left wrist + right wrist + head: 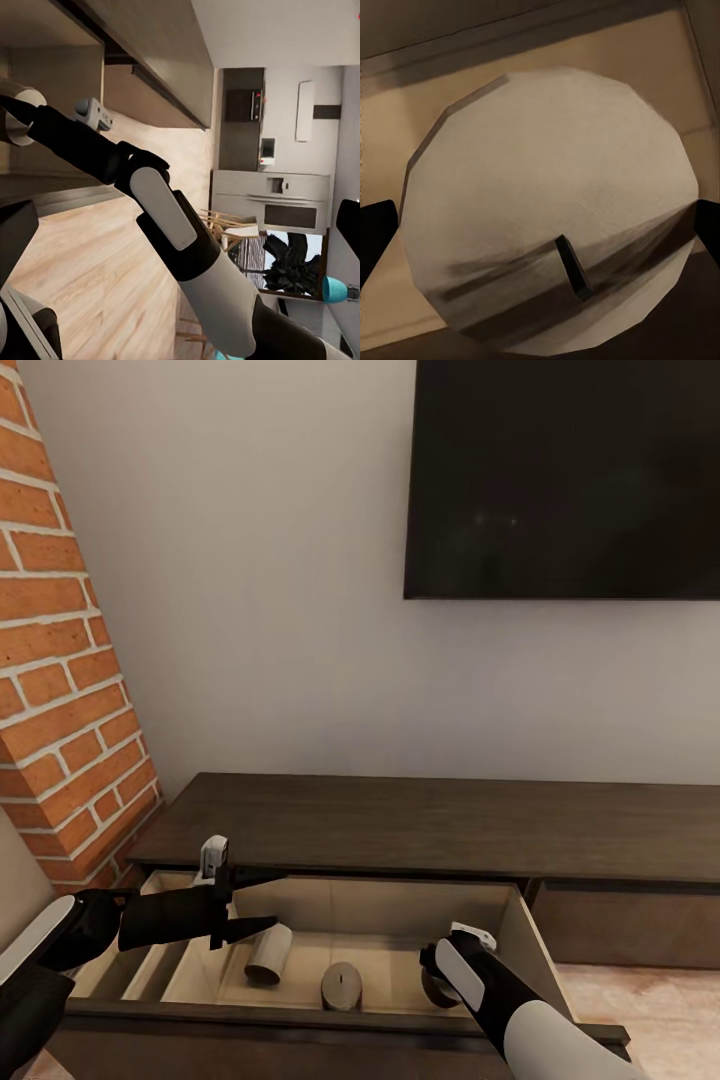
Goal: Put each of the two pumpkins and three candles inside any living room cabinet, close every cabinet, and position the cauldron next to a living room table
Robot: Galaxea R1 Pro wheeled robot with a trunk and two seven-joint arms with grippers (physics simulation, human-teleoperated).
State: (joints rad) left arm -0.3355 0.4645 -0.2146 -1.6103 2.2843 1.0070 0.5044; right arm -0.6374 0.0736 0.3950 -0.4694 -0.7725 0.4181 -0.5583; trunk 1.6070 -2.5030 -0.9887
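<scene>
A: Inside the cabinet (400, 830), open drawer (330, 960): one candle (268, 954) lying tilted, a second candle (341, 987) standing, wick up.

B: Right claw (440, 985)?

A: Low in the drawer's right end, mostly hidden behind its own wrist. Wrist view: third candle (551, 240) seen end-on between the dark fingers (375, 236); contact unclear, so grip cannot be told.

B: Left claw (262, 905)?

A: Over the tilted candle, jaws spread, nothing held.

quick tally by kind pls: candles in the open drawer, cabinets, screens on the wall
candles: 3
cabinet: 1
screen: 1
total: 5
</scene>
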